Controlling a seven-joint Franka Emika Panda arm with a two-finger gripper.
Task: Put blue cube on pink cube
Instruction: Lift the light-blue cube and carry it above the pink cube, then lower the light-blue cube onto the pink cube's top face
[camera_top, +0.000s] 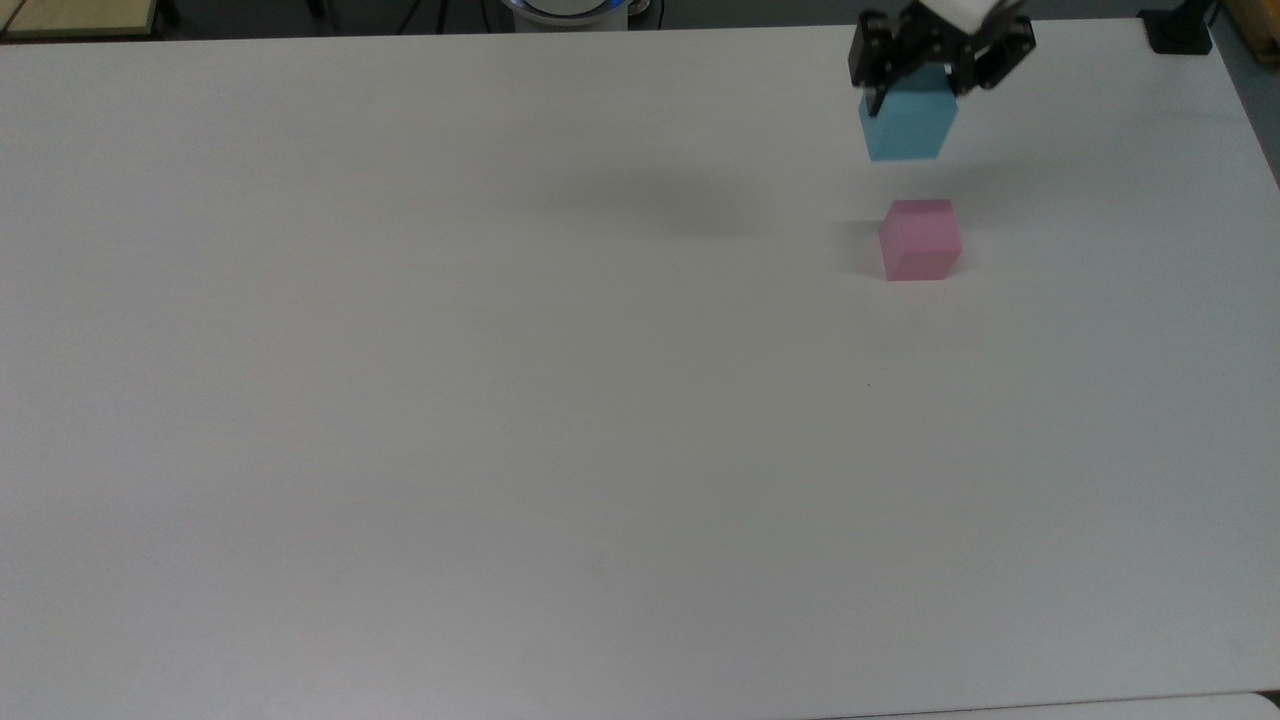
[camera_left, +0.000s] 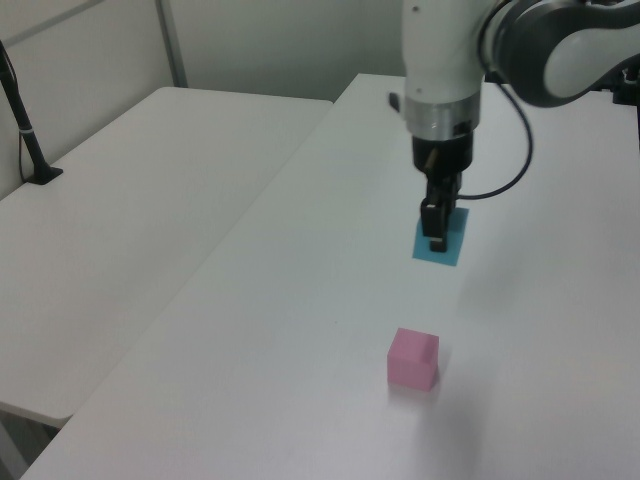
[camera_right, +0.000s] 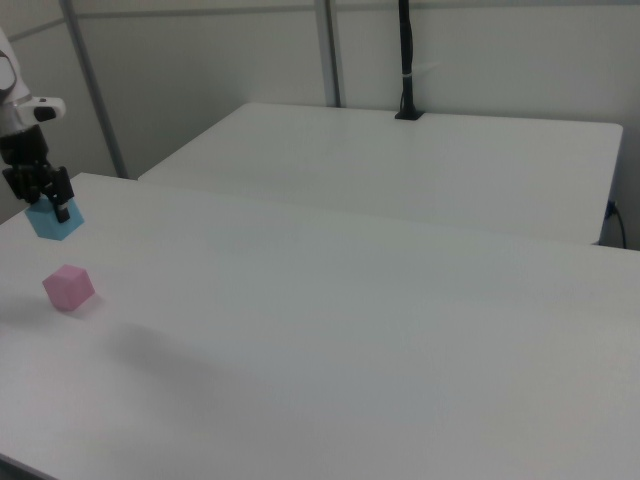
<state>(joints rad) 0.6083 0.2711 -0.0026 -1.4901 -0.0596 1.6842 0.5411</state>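
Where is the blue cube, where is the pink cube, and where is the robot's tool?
blue cube (camera_top: 905, 130): top view, its front face.
pink cube (camera_left: 412, 358): left view, its near side face.
tool (camera_top: 912, 102): top view, between its fingertips, gripping the blue cube.

Tool (camera_top: 909, 100) raised, pointing down, clamped
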